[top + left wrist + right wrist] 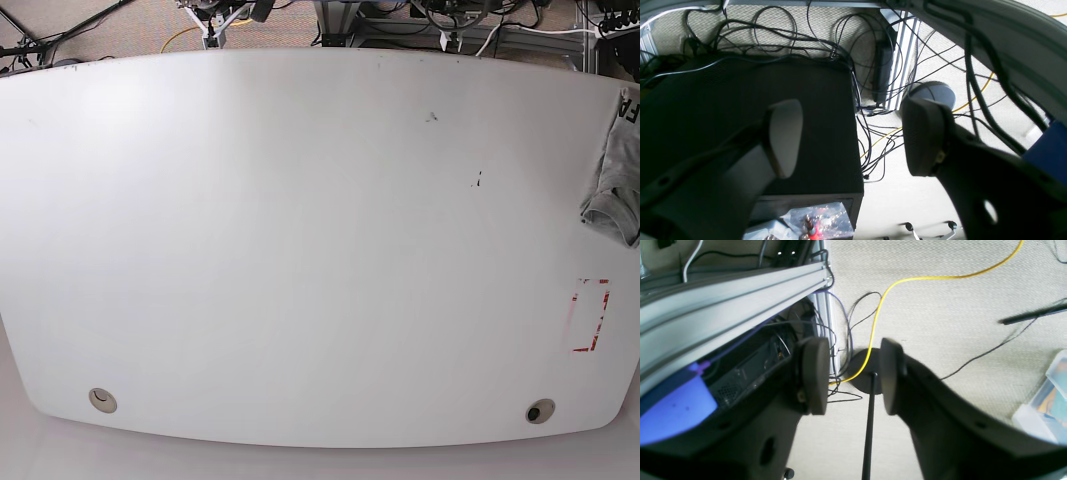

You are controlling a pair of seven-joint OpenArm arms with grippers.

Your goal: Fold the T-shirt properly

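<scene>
White table (300,250): grey T-shirt (618,180) bunched at edge, black lettering; both grippers open, empty.

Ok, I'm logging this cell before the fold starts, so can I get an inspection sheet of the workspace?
Surface: white table, small dark specks, a red-marked rectangle near its right edge, two round ports along the near edge.
Job's things: grey T-shirt bunched at the table's far right edge, partly out of frame, black lettering showing.
Clutter: nothing seen on the table.
Grippers: left claw open, empty, off the table over the floor; right claw open, empty, also over the floor.
Cables: black cables tangled on the carpet; yellow cable across it.
Surroundings: black box, aluminium frame rail, clear plastic bin.
</scene>
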